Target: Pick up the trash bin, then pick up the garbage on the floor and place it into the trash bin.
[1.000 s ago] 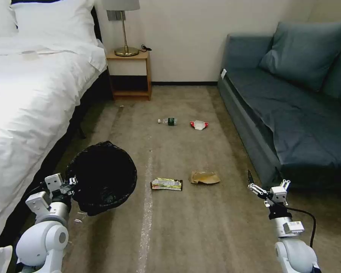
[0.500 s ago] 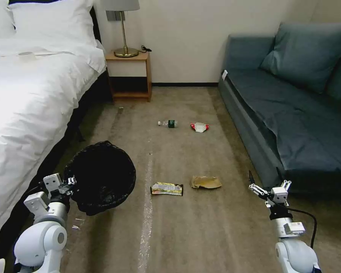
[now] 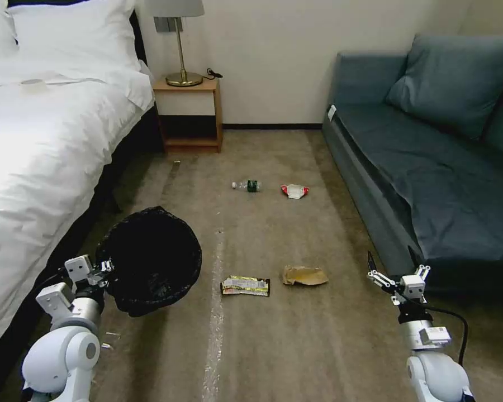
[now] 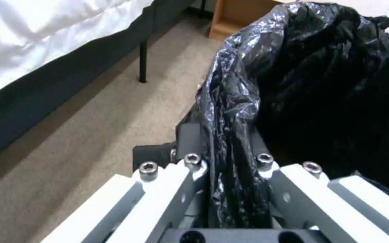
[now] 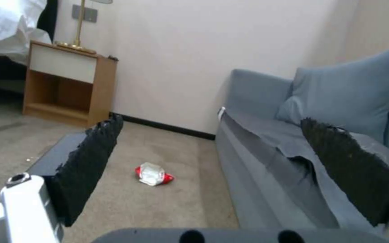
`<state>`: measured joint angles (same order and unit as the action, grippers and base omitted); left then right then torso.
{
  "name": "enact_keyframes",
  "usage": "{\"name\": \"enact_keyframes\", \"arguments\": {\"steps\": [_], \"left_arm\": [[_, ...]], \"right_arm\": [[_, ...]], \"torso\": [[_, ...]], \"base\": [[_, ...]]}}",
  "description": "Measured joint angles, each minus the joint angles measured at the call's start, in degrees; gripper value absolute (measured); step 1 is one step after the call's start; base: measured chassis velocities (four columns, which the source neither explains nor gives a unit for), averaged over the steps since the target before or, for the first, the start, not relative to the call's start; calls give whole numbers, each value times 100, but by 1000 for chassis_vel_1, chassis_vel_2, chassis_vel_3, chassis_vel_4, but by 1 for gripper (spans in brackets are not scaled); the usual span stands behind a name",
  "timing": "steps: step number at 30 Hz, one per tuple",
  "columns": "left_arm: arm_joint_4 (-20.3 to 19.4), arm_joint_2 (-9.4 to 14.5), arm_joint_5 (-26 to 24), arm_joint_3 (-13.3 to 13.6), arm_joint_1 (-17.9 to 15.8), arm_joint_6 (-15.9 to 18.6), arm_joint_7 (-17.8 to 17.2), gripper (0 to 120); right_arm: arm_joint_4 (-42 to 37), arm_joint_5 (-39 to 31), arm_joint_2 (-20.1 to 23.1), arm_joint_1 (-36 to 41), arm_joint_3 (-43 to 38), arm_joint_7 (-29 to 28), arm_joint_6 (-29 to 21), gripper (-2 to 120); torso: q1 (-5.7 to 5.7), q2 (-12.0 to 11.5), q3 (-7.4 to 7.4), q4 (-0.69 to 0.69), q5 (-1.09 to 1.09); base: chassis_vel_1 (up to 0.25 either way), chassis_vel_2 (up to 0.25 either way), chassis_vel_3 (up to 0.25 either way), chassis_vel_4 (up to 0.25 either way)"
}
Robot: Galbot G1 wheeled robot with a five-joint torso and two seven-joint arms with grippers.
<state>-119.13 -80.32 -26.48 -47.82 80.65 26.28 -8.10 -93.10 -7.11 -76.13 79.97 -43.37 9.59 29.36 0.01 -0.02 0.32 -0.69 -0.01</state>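
Left tool [image 3: 107, 272] still clamps the trash bin [image 3: 151, 259] rim — right tool [image 3: 390, 269] stays open, empty.

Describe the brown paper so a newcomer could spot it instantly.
Start at the blue sofa on the robot's right; on the carpet off its near front corner lies the crumpled tan-brown paper. Left of it lies a yellow-green snack wrapper, printed and shiny; the paper is plain, matte brown.

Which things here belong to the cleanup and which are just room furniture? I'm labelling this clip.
Job:
- trash bin, held by left gripper
- right gripper, jaws open
- bottle
- red-and-white wrapper
- yellow-green wrapper
- brown paper

Not:
- bed
- nightstand
- lamp
- sofa
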Motion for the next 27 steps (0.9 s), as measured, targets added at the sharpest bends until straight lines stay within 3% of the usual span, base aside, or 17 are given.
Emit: {"name": "enact_keyframes", "arguments": {"steps": [27], "left_arm": [[76,-5,-3,-3,-32,-20,-6,5]], "right_arm": [[71,22,10,-32,26,4,-16,100]], "torso": [[0,0,0,0,0]], "base": [[-58,54,52,-59]]}}
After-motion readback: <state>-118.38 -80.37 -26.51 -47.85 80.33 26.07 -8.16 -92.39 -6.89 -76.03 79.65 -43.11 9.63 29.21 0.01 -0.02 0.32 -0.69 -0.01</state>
